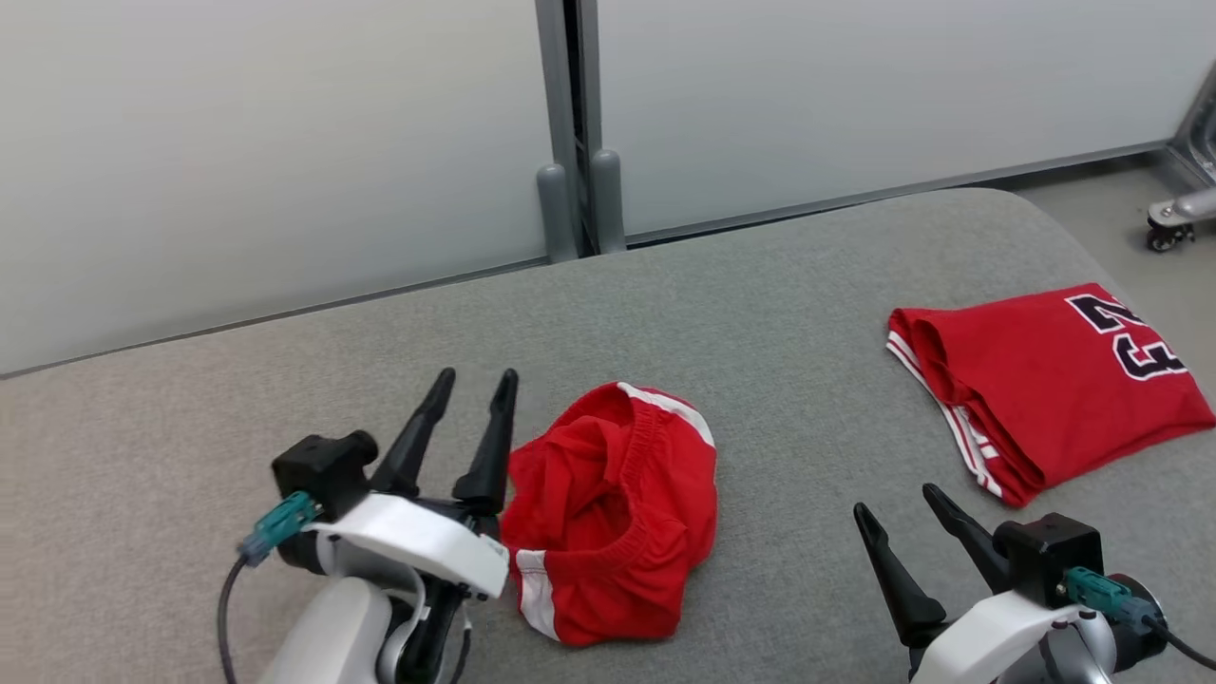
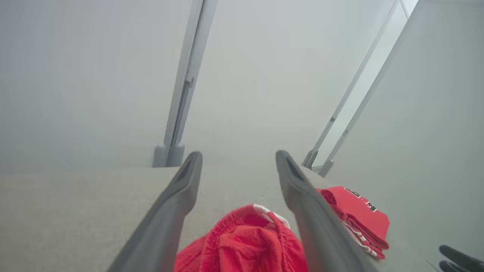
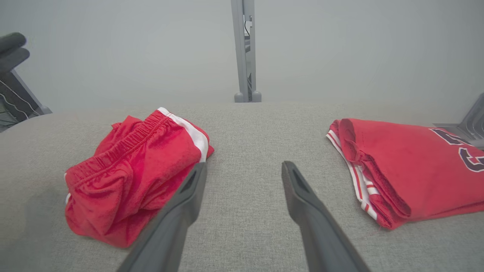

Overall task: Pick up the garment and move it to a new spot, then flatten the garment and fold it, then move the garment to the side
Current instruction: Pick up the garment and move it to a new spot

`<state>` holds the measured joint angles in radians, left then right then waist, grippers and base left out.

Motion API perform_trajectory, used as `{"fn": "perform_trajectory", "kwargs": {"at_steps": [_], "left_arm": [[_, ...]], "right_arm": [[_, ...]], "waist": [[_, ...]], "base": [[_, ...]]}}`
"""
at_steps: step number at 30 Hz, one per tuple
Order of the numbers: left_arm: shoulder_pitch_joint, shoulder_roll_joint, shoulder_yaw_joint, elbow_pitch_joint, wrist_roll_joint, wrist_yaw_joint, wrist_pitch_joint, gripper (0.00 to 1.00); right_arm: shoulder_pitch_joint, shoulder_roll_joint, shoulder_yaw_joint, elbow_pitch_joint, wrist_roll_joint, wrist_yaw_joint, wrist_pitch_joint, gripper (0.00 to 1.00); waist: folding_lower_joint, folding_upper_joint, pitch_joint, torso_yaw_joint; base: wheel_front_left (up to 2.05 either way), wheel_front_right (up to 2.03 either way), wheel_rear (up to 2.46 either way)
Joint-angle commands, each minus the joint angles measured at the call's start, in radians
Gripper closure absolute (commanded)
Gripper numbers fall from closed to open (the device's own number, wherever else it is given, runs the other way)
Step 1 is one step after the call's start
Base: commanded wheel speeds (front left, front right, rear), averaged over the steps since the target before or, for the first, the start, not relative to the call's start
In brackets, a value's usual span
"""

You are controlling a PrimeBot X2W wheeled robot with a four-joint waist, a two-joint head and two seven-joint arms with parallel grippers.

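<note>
Closest in, at the lower left of the head view, the left gripper (image 1: 478,378) points its two long dark fingers up and away, spread apart and gripping nothing. A teal plug (image 1: 280,522) and a dark cable hang from its white wrist. Just to its right lie the crumpled red mesh shorts with a white side stripe and gathered elastic waistband (image 1: 617,513), heaped in a loose mound on the wide grey woven-fabric surface (image 1: 760,285). The nearer finger stands right at their left edge; whether it touches the cloth cannot be told. In the left wrist view the mound sits low between the two fingers, beneath them rather than pinched. At the lower right the right gripper (image 1: 896,502) is likewise released, jaws wide and empty, hanging over bare grey fabric between the two garments. Well off to its right lies a folded red jersey with white-striped trim and a dark number (image 1: 1045,380), flat and near the surface's right edge, well apart from the shorts. Behind the surface stand pale frosted wall panels (image 1: 266,142) joined by a grey metal post (image 1: 570,123). A small black caster wheel (image 1: 1164,233) rests on the floor at the far right, and the left gripper's dark fingers show at the upper left of the right wrist view.
</note>
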<state>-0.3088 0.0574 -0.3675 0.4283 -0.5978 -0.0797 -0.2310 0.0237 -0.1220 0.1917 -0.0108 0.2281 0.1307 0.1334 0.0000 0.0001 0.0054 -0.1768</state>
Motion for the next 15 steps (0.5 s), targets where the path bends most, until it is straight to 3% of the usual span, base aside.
{"fn": "perform_trajectory", "kwargs": {"at_steps": [1,5,8,15], "left_arm": [[0.029,0.018,0.025,-0.03,-0.001,0.0,-0.016,0.0],[0.123,0.028,0.158,-0.183,0.006,0.012,-0.034,0.0],[0.224,0.018,0.269,-0.319,0.04,-0.007,-0.032,0.0],[0.413,0.033,0.383,-0.44,0.245,-0.041,-0.033,0.0]], "right_arm": [[0.011,-0.003,-0.005,-0.002,-0.006,0.0,0.002,0.0],[0.023,-0.005,-0.008,-0.007,-0.004,0.0,0.003,0.0],[0.028,-0.007,-0.012,-0.011,-0.001,0.0,0.008,0.0],[0.04,-0.001,-0.026,-0.005,-0.001,0.0,0.011,0.0]], "waist": [[0.0,-0.0001,-0.026,0.041],[0.0,-0.0001,-0.046,0.093],[0.0,-0.0001,-0.056,0.131],[0.0,-0.0001,-0.07,0.184]], "base": [[0.0,0.0,0.0],[0.0,0.0,0.0],[0.0,0.0,0.0],[0.0,0.0,0.0]]}}
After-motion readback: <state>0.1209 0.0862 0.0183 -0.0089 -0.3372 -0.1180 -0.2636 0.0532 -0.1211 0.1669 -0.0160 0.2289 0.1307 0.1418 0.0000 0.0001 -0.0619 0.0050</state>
